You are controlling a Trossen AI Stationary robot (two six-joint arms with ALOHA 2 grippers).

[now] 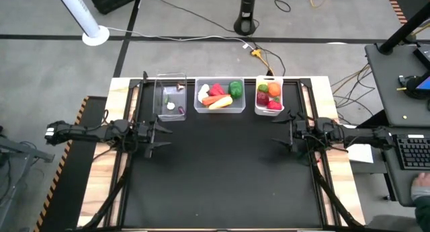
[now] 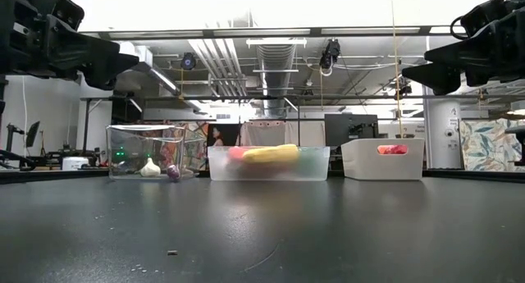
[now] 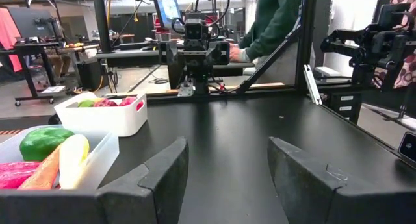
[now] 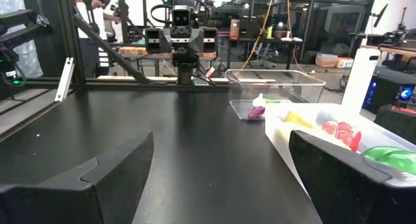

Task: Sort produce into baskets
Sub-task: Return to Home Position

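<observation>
Three baskets stand in a row at the table's far edge. The narrow clear basket (image 1: 170, 97) holds white garlic (image 2: 150, 168) and a purple bit (image 2: 173, 172). The wider clear basket (image 1: 219, 96) holds a green pepper (image 1: 236, 89), a carrot, a yellow squash (image 2: 271, 154) and red pieces. The white basket (image 1: 269, 96) holds red, orange and green produce. My left gripper (image 1: 160, 130) is open and empty at the table's left, above the mat. My right gripper (image 1: 282, 132) is open and empty at the table's right.
The black mat (image 1: 222, 171) spreads in front of the baskets. Black frame rails (image 1: 127, 118) run along both sides of the table. A person in a green sleeve (image 3: 273, 19) stands beyond the table's right side. A desk with a keyboard (image 1: 410, 151) is to the right.
</observation>
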